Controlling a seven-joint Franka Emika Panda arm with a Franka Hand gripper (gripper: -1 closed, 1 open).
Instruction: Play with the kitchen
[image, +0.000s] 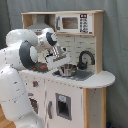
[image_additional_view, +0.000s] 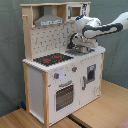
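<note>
The toy kitchen (image: 75, 100) (image_additional_view: 60, 80) of white panels and light wood fills both exterior views, with a grey hood (image_additional_view: 49, 20), pegboard back (image_additional_view: 50, 39), oven window (image_additional_view: 64, 95) and knobs (image_additional_view: 64, 74). Its black faucet (image: 85, 57) curves over the grey sink (image: 67, 71). My gripper (image: 57, 61) (image_additional_view: 82, 49) hangs low over the sink area, just left of the faucet in the first exterior view. My hand hides the faucet and sink bowl in the second exterior view.
A toy microwave (image: 74, 23) sits on the upper shelf. The hob with red rings (image_additional_view: 52, 59) lies beside the sink. A grey curtain (image_additional_view: 10, 50) hangs behind, and the kitchen stands on wooden surfaces (image_additional_view: 100, 112).
</note>
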